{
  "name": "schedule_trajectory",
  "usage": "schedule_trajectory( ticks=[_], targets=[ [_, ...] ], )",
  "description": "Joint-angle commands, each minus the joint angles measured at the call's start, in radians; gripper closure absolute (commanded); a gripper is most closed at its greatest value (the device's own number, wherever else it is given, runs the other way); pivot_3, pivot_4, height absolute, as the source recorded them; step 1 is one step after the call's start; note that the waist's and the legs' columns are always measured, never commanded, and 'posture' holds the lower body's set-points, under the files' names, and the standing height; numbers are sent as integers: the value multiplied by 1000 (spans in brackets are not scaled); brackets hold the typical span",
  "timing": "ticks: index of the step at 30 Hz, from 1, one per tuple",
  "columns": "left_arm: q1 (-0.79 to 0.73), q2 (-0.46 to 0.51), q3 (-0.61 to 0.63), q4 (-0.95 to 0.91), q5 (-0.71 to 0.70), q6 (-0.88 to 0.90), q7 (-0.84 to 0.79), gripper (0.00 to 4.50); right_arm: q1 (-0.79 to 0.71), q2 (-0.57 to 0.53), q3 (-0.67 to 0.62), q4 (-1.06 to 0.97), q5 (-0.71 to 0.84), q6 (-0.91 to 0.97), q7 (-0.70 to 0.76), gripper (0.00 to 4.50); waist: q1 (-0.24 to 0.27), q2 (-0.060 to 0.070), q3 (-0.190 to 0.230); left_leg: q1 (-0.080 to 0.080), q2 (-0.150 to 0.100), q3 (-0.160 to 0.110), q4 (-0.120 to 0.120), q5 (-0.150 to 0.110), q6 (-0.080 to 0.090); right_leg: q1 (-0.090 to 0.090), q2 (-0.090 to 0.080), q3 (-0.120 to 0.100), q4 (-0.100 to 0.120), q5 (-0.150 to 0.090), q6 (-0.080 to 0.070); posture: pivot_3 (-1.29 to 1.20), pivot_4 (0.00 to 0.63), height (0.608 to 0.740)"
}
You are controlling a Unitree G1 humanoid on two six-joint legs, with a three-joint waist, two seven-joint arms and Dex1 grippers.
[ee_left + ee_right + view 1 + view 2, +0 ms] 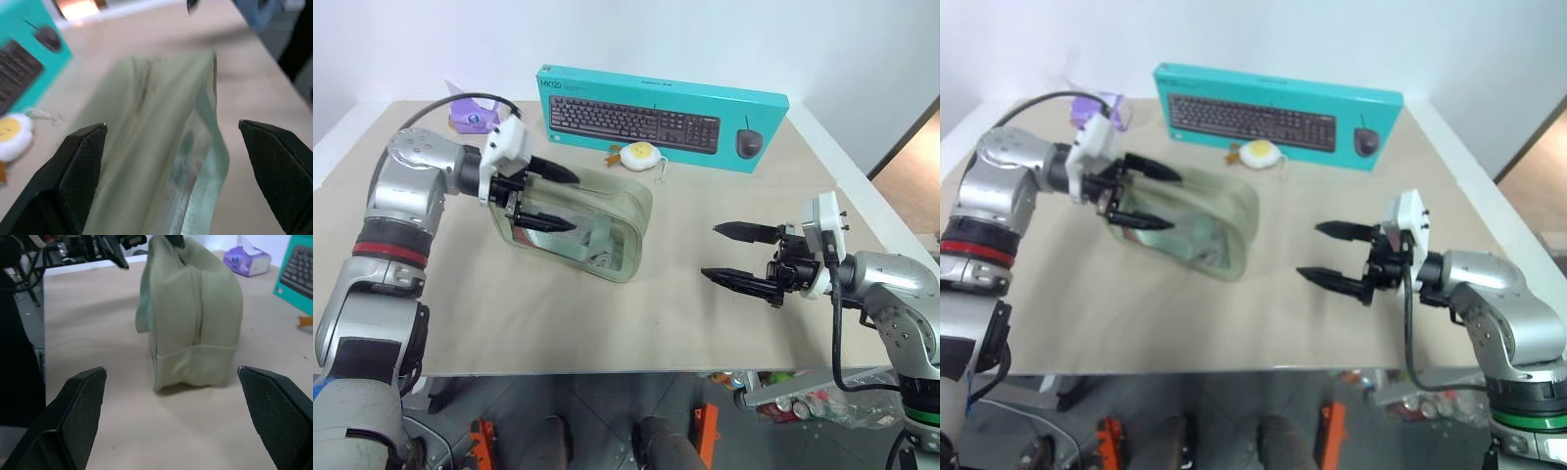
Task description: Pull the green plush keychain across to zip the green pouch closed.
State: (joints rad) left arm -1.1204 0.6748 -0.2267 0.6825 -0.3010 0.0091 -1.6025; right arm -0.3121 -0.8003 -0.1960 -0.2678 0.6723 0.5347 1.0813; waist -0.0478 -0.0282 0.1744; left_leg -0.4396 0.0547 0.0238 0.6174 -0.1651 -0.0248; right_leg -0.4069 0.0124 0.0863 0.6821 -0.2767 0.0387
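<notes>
Two wide-spread grippers flank the green pouch (zip seam faces right wrist view)

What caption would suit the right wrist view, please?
Open right hand faces the upright green pouch on the table.

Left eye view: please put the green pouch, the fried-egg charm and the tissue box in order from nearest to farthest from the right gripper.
From the right gripper:
1. The green pouch, at the table's middle, on the gripper's left.
2. The fried-egg charm, farther back, just in front of the teal keyboard box.
3. The tissue box, at the far left corner of the table.
</notes>
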Motion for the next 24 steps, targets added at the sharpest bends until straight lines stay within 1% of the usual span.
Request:
schedule_trajectory(
  ticks=[1, 2, 3, 5, 7, 8, 12, 13, 15, 19, 24],
  targets=[
    [-97, -2, -74, 58, -10, -72, -12, 413, 20, -1, -41, -44, 8, -23, -22, 0, 2, 0, 0, 0, 0, -1, 0, 0, 0, 0, 0, -1, 0, 0, 0, 0, 150, 740],
    [-117, -10, -89, 92, 9, -109, -12, 647, 26, 1, -44, -47, 7, -26, -27, 0, 2, 0, 0, 0, 0, -2, 0, 0, 0, 0, 0, -2, 0, 0, 1, 0, 150, 740],
    [-133, -15, -102, 121, 20, -140, -12, 1194, 30, 1, -45, -49, 7, -29, -31, 0, 2, 0, 0, 0, 0, -2, 1, 0, 0, 1, 0, -2, 0, -1, 1, 0, 150, 740],
    [-158, -25, -121, 172, 36, -188, -12, 1769, 35, 1, -47, -51, 9, -32, -39, 0, 3, 0, 0, 0, 0, -2, 1, 0, 0, 1, 0, -1, 0, -1, 1, 0, 150, 740],
    [-174, -39, -133, 212, 53, -245, -12, 2573, 40, 3, -48, -50, 6, -38, -47, 0, 3, 0, 0, 0, -1, -2, 2, 0, 0, 1, 0, -1, 0, -1, 2, 0, 150, 740],
    [-179, -44, -138, 226, 56, -264, -12, 2860, 42, 4, -48, -49, 5, -41, -51, 0, 3, 0, 0, 0, -1, -2, 2, 0, 0, 1, 0, -1, 0, -1, 2, 0, 150, 740],
    [-191, -55, -158, 259, 61, -313, -12, 4266, 48, 3, -43, -50, 7, -47, -57, 0, 3, 0, 0, 0, -1, -3, 2, 0, 0, 1, 0, -2, 1, -1, 1, 0, 150, 740],
    [-194, -60, -159, 266, 62, -318, -12, 4491, 47, 3, -42, -49, 7, -48, -58, 0, 3, 0, 0, 0, -1, -3, 2, 0, 0, 1, 0, -2, 1, -1, 2, 0, 150, 740],
    [-199, -68, -162, 270, 56, -319, -12, 4491, 47, 3, -39, -47, 4, -53, -59, 0, 3, 0, 0, 0, -1, -3, 2, 0, 0, 1, 0, -2, 1, -1, 2, 0, 150, 740],
    [-222, -110, -139, 238, 22, -257, -12, 4491, 43, 2, -38, -41, 1, -58, -62, 0, 9, 0, 0, 0, -1, -4, 2, 0, 0, 2, -1, -2, 1, -1, 2, 0, 150, 740],
    [-268, -201, -104, 216, 71, -207, 3, 4491, 32, 4, -39, -21, -16, -76, -69, 0, 22, 0, 0, -2, -3, -5, 4, 0, 0, 3, -2, -3, 1, -1, 3, 0, 150, 740]
  ],
)
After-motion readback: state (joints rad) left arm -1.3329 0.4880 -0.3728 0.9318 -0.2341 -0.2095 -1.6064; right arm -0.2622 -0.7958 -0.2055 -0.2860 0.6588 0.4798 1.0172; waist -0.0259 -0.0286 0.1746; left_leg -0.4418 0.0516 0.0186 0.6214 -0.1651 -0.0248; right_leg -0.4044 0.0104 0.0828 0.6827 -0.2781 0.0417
